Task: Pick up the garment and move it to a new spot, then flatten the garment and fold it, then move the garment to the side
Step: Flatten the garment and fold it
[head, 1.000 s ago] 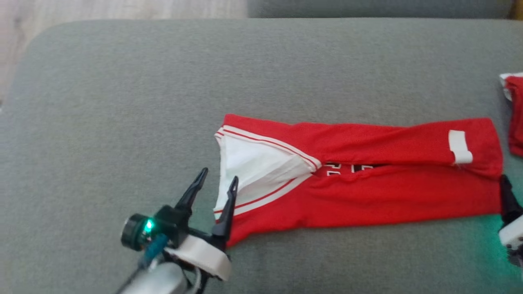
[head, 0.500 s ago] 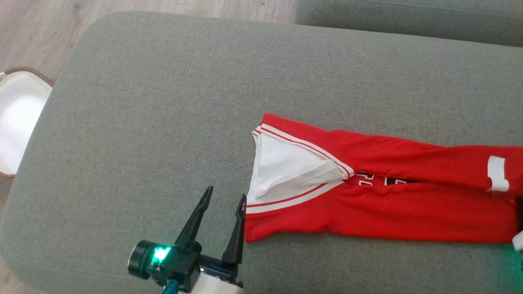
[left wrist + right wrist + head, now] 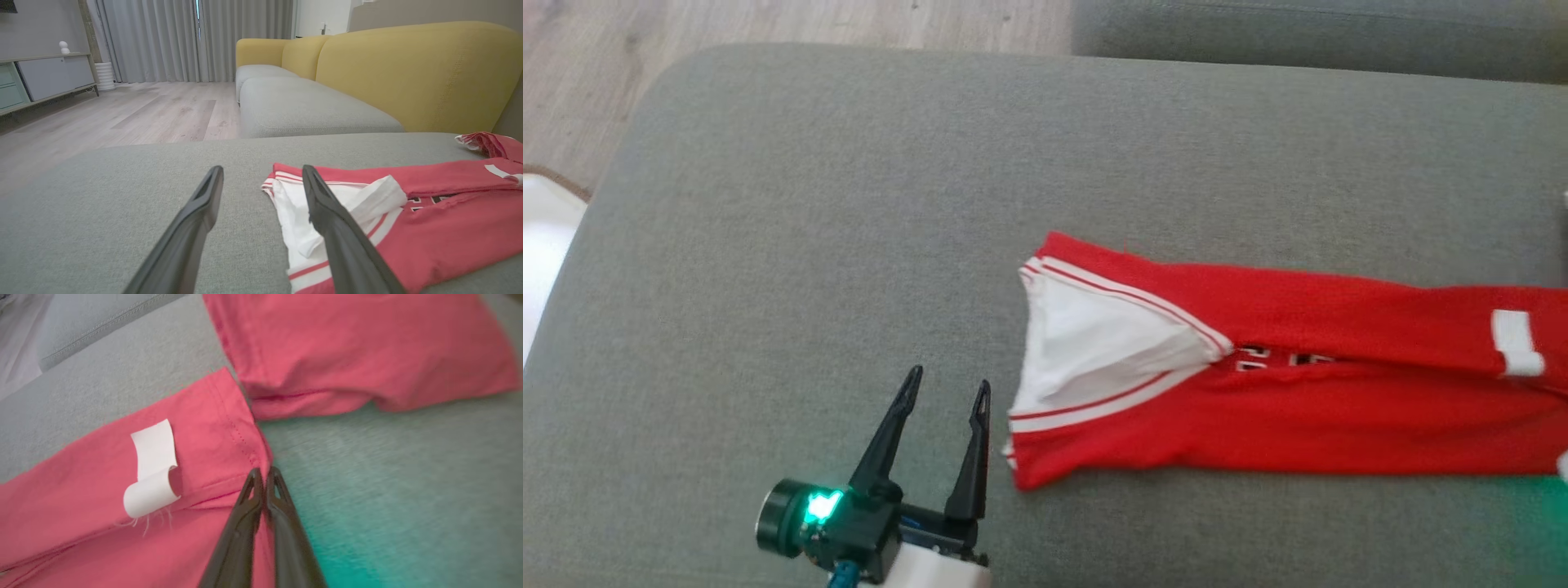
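The red garment (image 3: 1258,408) lies folded lengthwise on the grey cushion (image 3: 809,204), its white-lined neck end pointing left and a white label (image 3: 1515,341) near its right end. My left gripper (image 3: 949,378) stands open just left of the neck end, apart from the cloth. In the left wrist view the open left gripper (image 3: 261,169) has its right finger in front of the garment's (image 3: 441,212) white collar. In the right wrist view my right gripper (image 3: 263,471) is shut on the middle of the garment's hem edge, next to the label (image 3: 153,465).
A second red garment (image 3: 367,347) lies just beyond the hem; it also appears at the far right (image 3: 490,143). A wood floor (image 3: 605,82) and a white basket (image 3: 543,245) are off the cushion's left end. A yellow sofa (image 3: 408,73) stands behind.
The head camera has shifted. My left gripper has come a little off the collar edge, still open. My right gripper has shut on the middle of the hem edge.
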